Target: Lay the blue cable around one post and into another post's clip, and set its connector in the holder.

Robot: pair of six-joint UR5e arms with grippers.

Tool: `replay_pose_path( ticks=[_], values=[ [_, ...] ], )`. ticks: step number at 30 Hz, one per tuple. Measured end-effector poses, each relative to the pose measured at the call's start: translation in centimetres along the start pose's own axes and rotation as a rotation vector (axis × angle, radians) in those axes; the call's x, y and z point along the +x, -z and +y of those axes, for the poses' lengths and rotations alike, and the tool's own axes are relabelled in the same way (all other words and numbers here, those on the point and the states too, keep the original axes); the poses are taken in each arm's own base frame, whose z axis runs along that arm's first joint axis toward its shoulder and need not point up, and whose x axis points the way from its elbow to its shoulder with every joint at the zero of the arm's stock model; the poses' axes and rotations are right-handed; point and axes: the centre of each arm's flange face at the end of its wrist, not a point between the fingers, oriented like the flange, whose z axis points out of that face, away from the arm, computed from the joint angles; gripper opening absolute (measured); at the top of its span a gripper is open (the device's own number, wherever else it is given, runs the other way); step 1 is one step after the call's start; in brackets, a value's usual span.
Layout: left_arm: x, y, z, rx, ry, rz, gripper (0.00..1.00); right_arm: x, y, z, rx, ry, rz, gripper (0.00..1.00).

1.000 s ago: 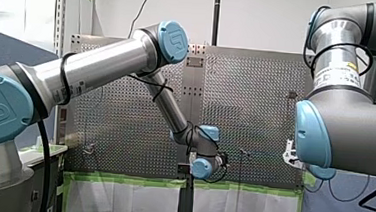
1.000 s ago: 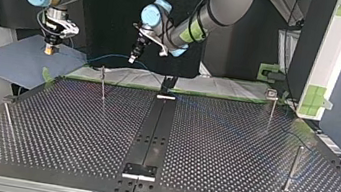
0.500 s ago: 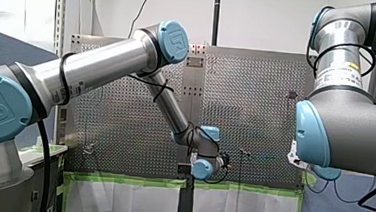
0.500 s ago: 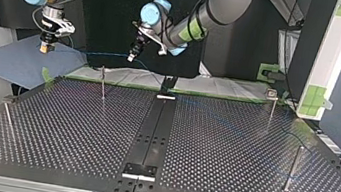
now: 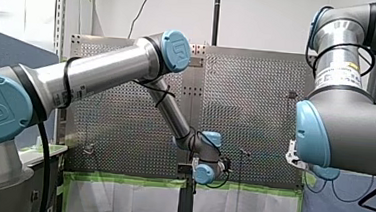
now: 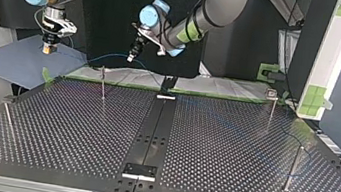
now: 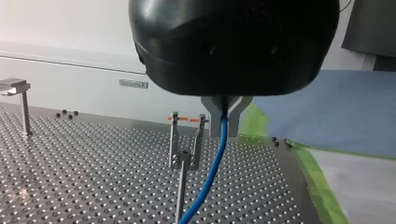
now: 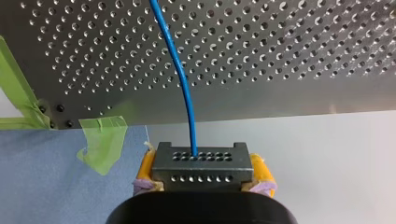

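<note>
Blue cable: one end terminates in a grey connector, which is clamped in my right gripper between its yellow pads.

- The gripper with the connector hangs off the counter, over a blue sheet just beside its edge. A strip of green tape marks that corner.
- From the connector the cable runs out over the perforated surface.
- Top view: my right gripper is at the view's left. The cable arcs through the air from it to my left gripper, which hovers above the counter's far edge.
- Left wrist view: my left gripper has its metal fingers closed narrow on the cable, which drops away from them toward the counter.
- The cable passes just beside a post with a forked clip and is not inside the fork. Whether it touches the post cannot be told.
- A second post with a flat top stands well apart from the gripper, further along the counter.
- Front view: my left arm reaches down toward the middle of the perforated counter.
</note>
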Motion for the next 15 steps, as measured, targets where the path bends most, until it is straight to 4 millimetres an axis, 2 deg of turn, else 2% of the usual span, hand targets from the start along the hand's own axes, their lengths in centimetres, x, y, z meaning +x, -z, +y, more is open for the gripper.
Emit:
replay_pose_path(
  ticks=[15],
  values=[
    [-0.70,-1.12,0.87,-0.020,0.003,-0.008,0.00,0.11,-0.10,0.35,-0.003,-0.004,0.010,0.00]
  ],
)
